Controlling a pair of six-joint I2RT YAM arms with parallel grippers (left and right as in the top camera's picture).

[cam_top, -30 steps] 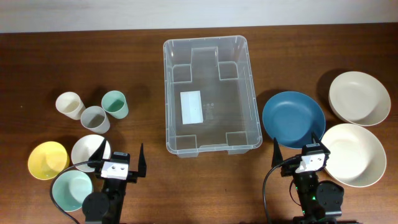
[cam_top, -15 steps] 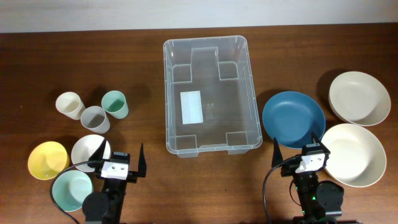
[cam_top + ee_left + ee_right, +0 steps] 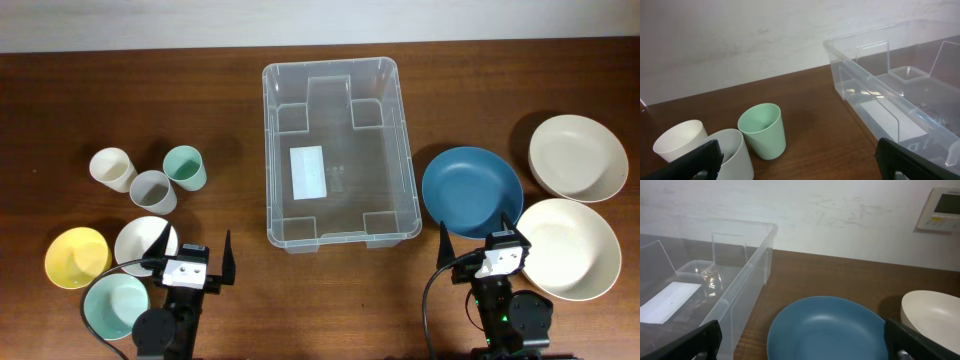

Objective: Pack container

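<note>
The clear plastic container (image 3: 335, 150) stands empty in the middle of the table, a white label on its base; it also shows in the left wrist view (image 3: 900, 95) and the right wrist view (image 3: 700, 285). My left gripper (image 3: 194, 252) is open and empty at the front left, in front of three cups: white (image 3: 112, 169), grey (image 3: 153, 191) and green (image 3: 185, 168). My right gripper (image 3: 482, 233) is open and empty at the front right, just in front of a blue plate (image 3: 471, 188), which shows in the right wrist view (image 3: 830, 330).
Yellow (image 3: 76, 257), white (image 3: 146, 241) and pale teal (image 3: 116, 306) small bowls lie at the front left. Two large cream bowls (image 3: 577, 156) (image 3: 568, 248) lie at the right. A wall thermostat (image 3: 944, 209) shows behind.
</note>
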